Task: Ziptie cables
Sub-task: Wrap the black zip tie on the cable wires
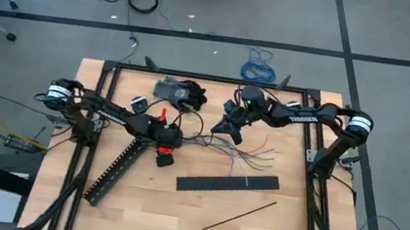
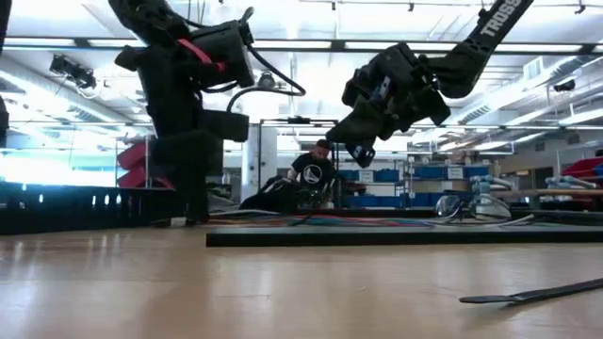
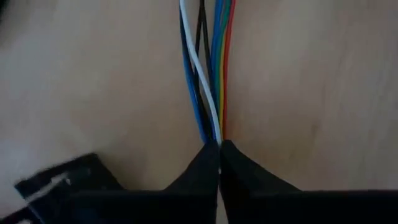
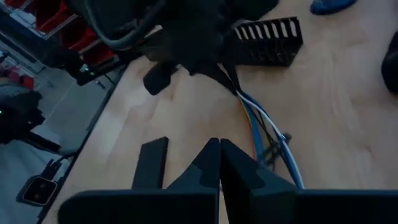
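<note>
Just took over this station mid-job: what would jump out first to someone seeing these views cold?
First, the left gripper, near the table's middle, shut on one end of the cables, whose coloured ends fan out toward the right side. Above them hangs the right gripper, shut and empty, off the table. Nearer the front edge lie a wide flat black bar and a single ziptie, untouched.

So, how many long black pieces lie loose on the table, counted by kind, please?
Thin ziptie strip: 1
Wide flat bar: 1
Slotted duct: 1
Total: 3
</note>
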`<state>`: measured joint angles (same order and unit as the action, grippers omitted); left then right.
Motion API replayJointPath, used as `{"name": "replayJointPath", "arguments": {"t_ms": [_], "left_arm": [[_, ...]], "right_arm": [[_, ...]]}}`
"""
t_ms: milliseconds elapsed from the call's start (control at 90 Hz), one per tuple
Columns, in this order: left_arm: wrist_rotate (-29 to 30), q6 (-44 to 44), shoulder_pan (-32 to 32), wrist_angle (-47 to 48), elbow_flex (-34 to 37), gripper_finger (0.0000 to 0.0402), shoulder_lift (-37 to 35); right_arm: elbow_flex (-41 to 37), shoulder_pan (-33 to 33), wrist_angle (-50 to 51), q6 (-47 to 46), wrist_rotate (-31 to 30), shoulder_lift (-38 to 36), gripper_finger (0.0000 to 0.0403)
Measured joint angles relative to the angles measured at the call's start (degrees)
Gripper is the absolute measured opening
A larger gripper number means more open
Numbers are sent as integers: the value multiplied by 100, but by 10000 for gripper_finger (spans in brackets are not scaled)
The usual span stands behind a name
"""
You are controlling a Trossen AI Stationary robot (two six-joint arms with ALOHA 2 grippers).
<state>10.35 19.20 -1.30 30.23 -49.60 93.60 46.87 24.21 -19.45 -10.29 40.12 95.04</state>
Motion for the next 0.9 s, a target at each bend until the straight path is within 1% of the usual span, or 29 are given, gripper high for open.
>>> {"name": "replayJointPath", "arguments": {"t_ms": [67, 211, 356, 511, 756, 900], "left_arm": [[-41, 22, 0, 69, -1, 0, -7], [-80, 25, 0, 169, -2, 0, -120], [-87, 3, 0, 180, -2, 0, -319], [-87, -59, 0, 209, -4, 0, -452], [-105, -45, 0, 433, -4, 0, -459], [-210, -37, 0, 510, -4, 0, -459]], "right_arm": [[0, 25, 148, 47, -187, -105, 0], [0, 70, 504, 108, -277, -375, 0], [0, 64, 1111, 160, -461, -615, 0], [0, -66, 1450, 148, -696, -662, 0], [0, -188, 1781, 86, -1066, -665, 0], [0, -225, 2085, 90, -1261, -821, 0]]}}
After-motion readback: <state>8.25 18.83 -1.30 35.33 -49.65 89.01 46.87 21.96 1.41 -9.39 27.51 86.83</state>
